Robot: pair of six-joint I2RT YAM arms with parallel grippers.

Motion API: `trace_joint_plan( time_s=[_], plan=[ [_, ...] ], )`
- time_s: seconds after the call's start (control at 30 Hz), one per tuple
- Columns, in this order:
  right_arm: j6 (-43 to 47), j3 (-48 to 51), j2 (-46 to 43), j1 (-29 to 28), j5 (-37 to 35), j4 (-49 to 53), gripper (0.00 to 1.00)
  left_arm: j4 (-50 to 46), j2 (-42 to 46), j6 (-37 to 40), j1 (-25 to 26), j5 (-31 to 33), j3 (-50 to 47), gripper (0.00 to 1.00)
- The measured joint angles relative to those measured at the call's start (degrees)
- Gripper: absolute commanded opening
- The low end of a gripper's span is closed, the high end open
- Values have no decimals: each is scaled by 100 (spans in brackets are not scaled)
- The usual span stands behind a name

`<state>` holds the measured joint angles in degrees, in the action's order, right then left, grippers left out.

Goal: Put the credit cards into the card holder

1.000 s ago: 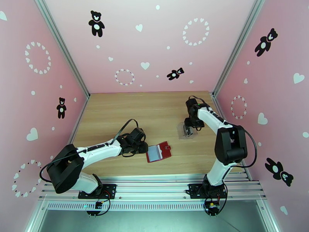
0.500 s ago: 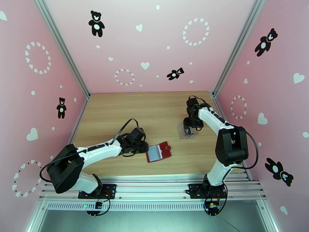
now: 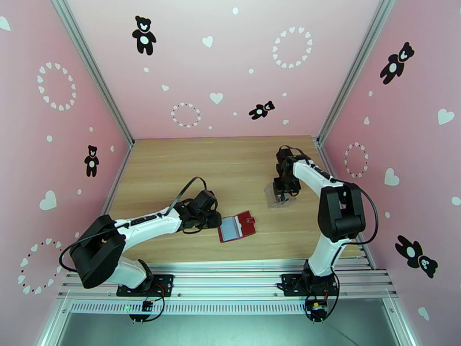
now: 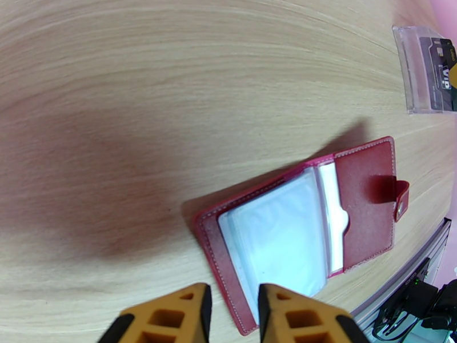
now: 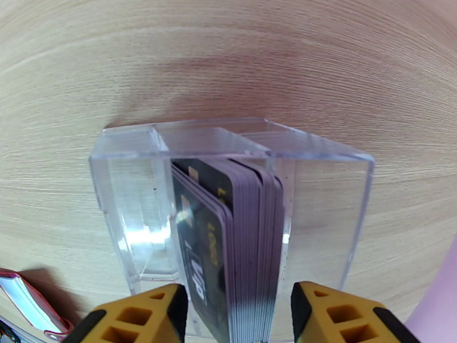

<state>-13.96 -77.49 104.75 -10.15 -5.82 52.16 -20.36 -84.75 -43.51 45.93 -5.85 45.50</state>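
Observation:
The dark-red card holder lies open on the wooden table, clear pockets up, snap tab to the right. My left gripper sits at its left edge; the jaws stand a narrow gap apart with the cover's edge between the tips, not clamped. The credit cards are a stack of dark cards with white "VIP" lettering, upright in a clear plastic case. My right gripper reaches down into that case, open, with a finger close on each side of the stack.
Pink walls with aluminium posts enclose the table on three sides; the case stands near the right wall. From the left wrist, the case with cards shows far right. A metal rail runs along the near table edge.
My right arm has shifted slightly over the case and its jaws have narrowed around the card stack. The left arm and the card holder have not moved.

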Motion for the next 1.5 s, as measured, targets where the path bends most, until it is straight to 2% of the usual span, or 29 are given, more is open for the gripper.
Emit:
trace_joint_plan(
  time_s=[0.5,0.6,0.87,1.37,1.43,1.47,1.5],
  plan=[
    [4,-92,114,0,-308,22,51,9,-22,0,0,-2,0,29],
    [2,-103,127,-2,-315,26,39,20,-63,0,0,-2,0,29],
    [20,-225,96,11,-708,166,36,22,-66,0,0,-42,0,29],
    [66,-225,-181,79,-713,251,2,26,-164,0,37,-44,0,29],
    [81,-225,-181,79,-686,249,2,26,-162,-2,37,-44,0,29],
    [85,-225,-184,79,-667,249,5,26,-162,0,37,-44,0,29],
    [83,-225,-186,79,-645,245,16,26,-162,0,37,-44,0,29]
  ],
)
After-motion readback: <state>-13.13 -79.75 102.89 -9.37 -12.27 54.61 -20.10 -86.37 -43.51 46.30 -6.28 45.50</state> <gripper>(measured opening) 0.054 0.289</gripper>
